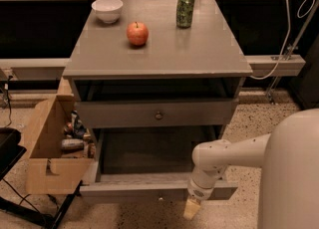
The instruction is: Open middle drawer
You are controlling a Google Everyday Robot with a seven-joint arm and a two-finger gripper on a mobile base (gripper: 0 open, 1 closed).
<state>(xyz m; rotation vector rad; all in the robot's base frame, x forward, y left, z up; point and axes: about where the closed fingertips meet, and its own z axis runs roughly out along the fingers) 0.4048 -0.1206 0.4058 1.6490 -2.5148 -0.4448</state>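
The middle drawer (129, 191) is a wide shallow grey drawer. It stands pulled far out of the cabinet, and its dark inside (149, 151) shows. Its small round knob (159, 199) sits at the centre of the front. Above it the taller top drawer (124, 113) with its knob (158, 115) is nearly pushed in. The lowest drawer is hidden below. My gripper (192, 208) hangs from the white arm (219, 156) at the right part of the pulled-out drawer's front. Its tan tip points down below the front edge, right of the knob.
On the cabinet top (209, 49) stand a white bowl (107, 10), a red apple (137, 33) and a green can (185, 9). An open cardboard box (45, 173) with cans stands left of the cabinet. My white body (294, 173) fills the lower right.
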